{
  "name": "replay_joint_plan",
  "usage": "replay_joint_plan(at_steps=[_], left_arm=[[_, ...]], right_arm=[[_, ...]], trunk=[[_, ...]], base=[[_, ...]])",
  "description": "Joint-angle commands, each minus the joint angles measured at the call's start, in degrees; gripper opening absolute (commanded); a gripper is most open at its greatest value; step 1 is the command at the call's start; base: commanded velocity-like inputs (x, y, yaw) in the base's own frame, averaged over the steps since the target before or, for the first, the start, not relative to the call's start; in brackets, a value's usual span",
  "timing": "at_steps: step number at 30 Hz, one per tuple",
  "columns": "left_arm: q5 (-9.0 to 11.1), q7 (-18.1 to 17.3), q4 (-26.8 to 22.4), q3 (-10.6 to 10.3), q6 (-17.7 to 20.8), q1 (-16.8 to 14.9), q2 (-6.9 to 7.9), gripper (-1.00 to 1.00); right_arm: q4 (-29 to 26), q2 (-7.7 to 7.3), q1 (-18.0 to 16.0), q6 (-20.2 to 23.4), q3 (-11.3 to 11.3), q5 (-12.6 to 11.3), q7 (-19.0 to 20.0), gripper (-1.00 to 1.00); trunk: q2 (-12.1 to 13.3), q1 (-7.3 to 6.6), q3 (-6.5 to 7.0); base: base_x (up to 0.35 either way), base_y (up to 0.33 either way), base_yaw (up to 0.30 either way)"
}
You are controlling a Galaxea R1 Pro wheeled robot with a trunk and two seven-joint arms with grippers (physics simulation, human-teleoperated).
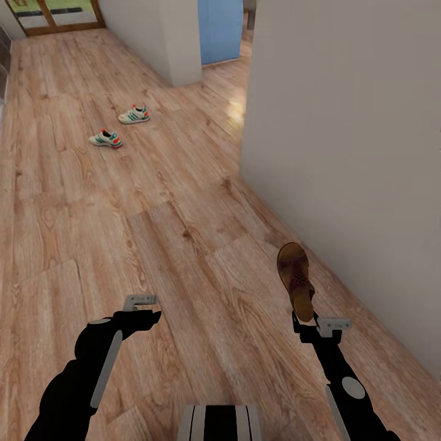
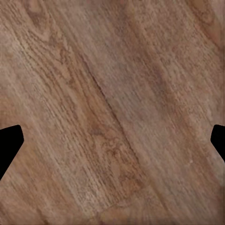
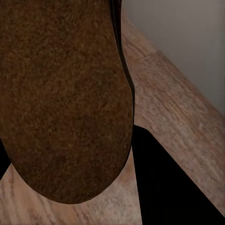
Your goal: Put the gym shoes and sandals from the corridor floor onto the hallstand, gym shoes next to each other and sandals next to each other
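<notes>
**Two sneakers on the floor, one sandal lifted**

The two gym shoes lie well down the corridor floor (image 1: 153, 245), apart from each other. The farther gym shoe (image 1: 134, 114) is white with teal side stripes and a red-orange heel, resting on its sole, side-on. The nearer gym shoe (image 1: 106, 138) has the same colours, also on its sole, angled a little differently.

One sandal (image 1: 296, 278) is dark reddish-brown with a tan footbed and a strap across it. It is held off the floor by its heel end, toe pointing away, near the pale wall. Up close, its grainy brown surface (image 3: 61, 98) is broad and rounded at one end.
</notes>
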Motion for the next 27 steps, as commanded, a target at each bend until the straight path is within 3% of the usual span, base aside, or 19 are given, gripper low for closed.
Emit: replay_joint_plan(at_steps=[1,13,27], left_arm=[[0.0,0.0,0.0,0.0,0.0,0.0,0.01,1.0],[0.08,-0.09,0.08,0.11,0.0,0.08,0.1,1.0],[0.09,-0.09,0.09,0.17,0.01,0.09,0.09,1.0]], right_arm=[[0.01,0.0,0.0,0.0,0.0,-0.21,0.05,-1.0],[0.01,0.0,0.0,-0.01,0.0,-0.21,0.04,-1.0],[0.04,0.0,0.0,-0.01,0.0,-0.21,0.03,-1.0]], trunk=[[0.42,-0.23,0.19],[0.42,-0.23,0.19],[0.42,-0.23,0.19]], base=[[0.0,0.0,0.0],[0.0,0.013,0.0],[0.0,0.272,-0.024]])
